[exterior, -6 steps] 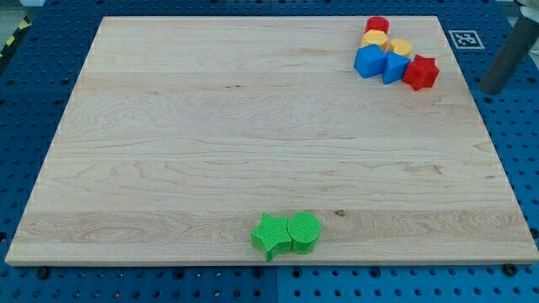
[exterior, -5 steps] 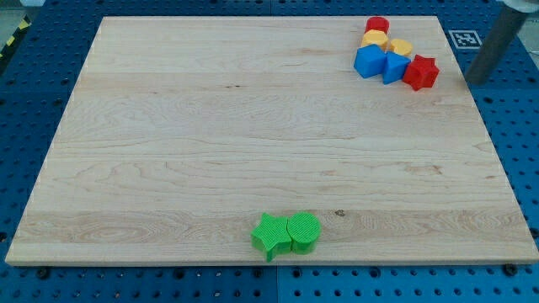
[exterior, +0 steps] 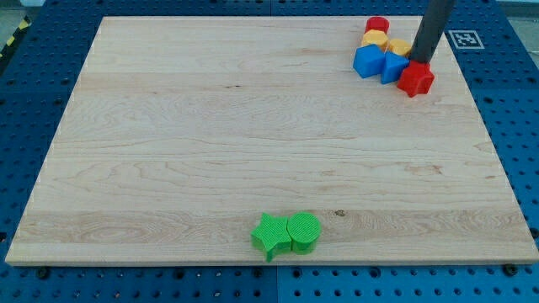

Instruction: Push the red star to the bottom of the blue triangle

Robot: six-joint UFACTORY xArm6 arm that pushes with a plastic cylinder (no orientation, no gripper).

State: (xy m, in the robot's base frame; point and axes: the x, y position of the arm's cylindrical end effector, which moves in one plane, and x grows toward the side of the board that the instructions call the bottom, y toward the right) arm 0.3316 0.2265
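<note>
Presently, the tip [exterior: 418, 61] of the straight dark rod is seen against the upper edge of the red star-shaped block [exterior: 416, 79], at roughly its 12 o'clock. No pincer is fitted to this arm, so no open or clenched state can be told.

The red star is found near the 1 o'clock corner of the pale wooden tabletop [exterior: 253, 143], touching or just beside the right edge of the blue triangular block [exterior: 393, 67], at about its 4 o'clock. A blue block of squarer shape [exterior: 368, 61] is set at the triangle's 9 o'clock, with two yellow blocks [exterior: 376, 39] [exterior: 399, 46] and a red rounded block [exterior: 378, 25] packed behind them toward 12 o'clock. Well apart, near the 6 o'clock edge, a green star-shaped block [exterior: 269, 236] and a green round block [exterior: 304, 232] are seen touching.

The step in hand is judged to be the push itself, with contact apparently just made. A push toward 6 o'clock seems called for first, then one toward 9 o'clock from the star's right side, so that it is brought under the triangle. A risk is judged that the triangle is dragged along.
</note>
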